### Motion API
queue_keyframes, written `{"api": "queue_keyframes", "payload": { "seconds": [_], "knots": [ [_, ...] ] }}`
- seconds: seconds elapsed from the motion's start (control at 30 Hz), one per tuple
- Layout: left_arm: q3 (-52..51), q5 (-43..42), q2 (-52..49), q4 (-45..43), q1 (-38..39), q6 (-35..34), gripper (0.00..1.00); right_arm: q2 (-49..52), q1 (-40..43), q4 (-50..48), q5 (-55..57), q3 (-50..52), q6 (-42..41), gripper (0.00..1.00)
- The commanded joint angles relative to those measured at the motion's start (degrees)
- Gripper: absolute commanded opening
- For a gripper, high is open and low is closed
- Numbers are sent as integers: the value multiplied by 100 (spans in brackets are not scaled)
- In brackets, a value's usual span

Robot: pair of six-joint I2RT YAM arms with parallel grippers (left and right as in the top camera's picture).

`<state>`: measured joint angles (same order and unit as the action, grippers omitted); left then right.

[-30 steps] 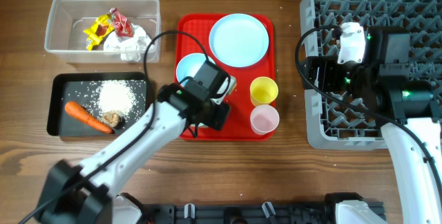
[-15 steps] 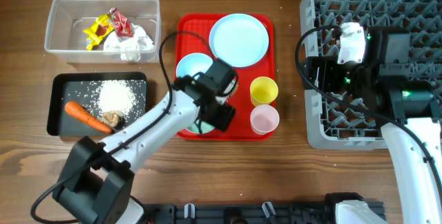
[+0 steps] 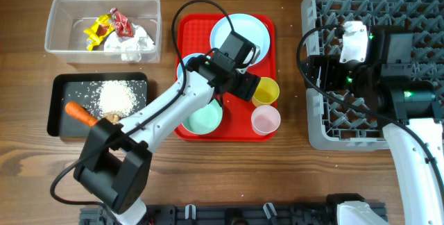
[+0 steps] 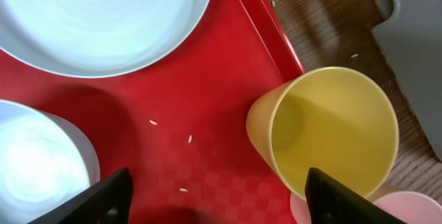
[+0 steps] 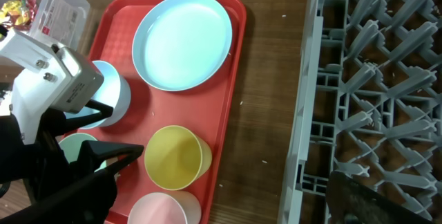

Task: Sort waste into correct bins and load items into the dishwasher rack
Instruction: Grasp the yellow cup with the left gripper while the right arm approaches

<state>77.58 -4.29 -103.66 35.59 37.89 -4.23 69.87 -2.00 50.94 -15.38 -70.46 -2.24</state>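
Left claw [image 4: 219, 202] now beside yellow cup [image 4: 333, 135]

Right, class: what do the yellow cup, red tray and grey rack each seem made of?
Round yellow cup: likely plastic, smooth, evenly coloured thin wall. Flat red tray: probably plastic, fine chequered texture, soft sheen. Large grey lattice rack: moulded plastic, matte, with upright pegs.

No text, number or brand could be read in any of my views. A white label [image 5: 59, 13] on the wall of the clear tub [image 5: 77, 1], at the far left, carried lines of print too small for me to read. Any print on the red wrapper [image 3: 122, 22] and yellow wrapper [image 3: 97, 30] inside it was too blurred to tell.
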Motion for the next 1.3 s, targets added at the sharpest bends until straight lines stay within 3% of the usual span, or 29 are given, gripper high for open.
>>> {"api": "queue_keyframes", "payload": {
  "seconds": [0.0, 0.4, 0.53, 0.7, 0.73, 0.97, 1.07, 1.27],
  "knots": [
    [70, 31, -61, -96, 24, 101, 79, 11, -17, -35, 81, -107, 74, 100],
    [66, -398, -170, -645, 153, 61, 73, 310, -20, -48, 74, -105, 57, 100],
    [74, -420, 13, -341, -535, -916, 70, 334, -20, -216, -321, -107, -46, 100],
    [76, -557, 542, 153, -1458, -1311, 95, 750, -264, -437, -544, -105, -586, 91],
    [76, -649, 553, 155, -1523, -1329, 95, 922, -363, -435, -542, -105, -612, 88],
    [76, -942, 551, 168, -1655, -1340, 94, 1856, -592, -208, -505, -105, -844, 75],
    [76, -1456, 551, 151, -1539, -1091, 87, 1818, -586, -382, -553, -107, -1001, 74],
    [74, -1432, 286, -155, -723, -514, 84, 1167, -404, -599, -501, -107, -1191, 73]
  ]
}}
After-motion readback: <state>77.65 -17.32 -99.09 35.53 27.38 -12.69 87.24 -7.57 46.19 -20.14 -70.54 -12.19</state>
